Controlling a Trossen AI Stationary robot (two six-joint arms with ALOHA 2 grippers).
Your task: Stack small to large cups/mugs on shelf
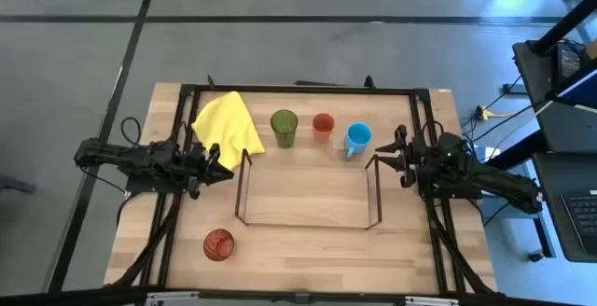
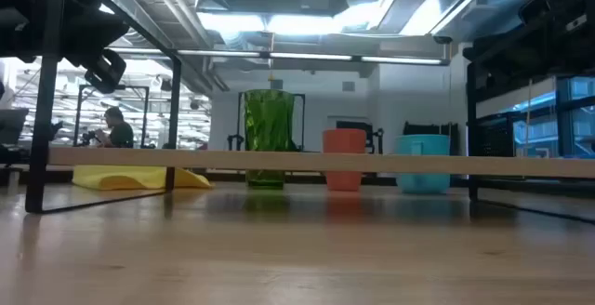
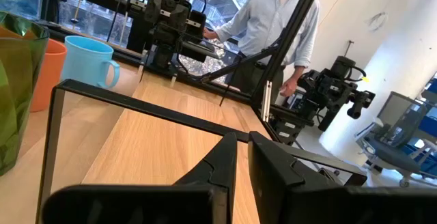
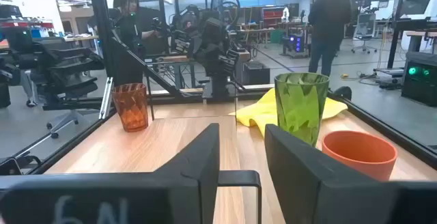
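I see the wire shelf (image 1: pixel 308 194) mid-table, bare. Behind it stand green tumbler (image 1: pixel 284 127), blue mug (image 1: pixel 357 139), plain orange cup (image 1: pixel 323 124); patterned cup (image 1: pixel 218 244) sits near its front-left corner. Left gripper (image 1: pixel 216 166) nearly closed, right gripper (image 1: pixel 390 153) parted; both grasp nothing, flanking the shelf ends.

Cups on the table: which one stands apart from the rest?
The red-orange patterned cup stands alone on the near side of the wire shelf; the green tumbler, plain orange cup and blue mug line up behind it.
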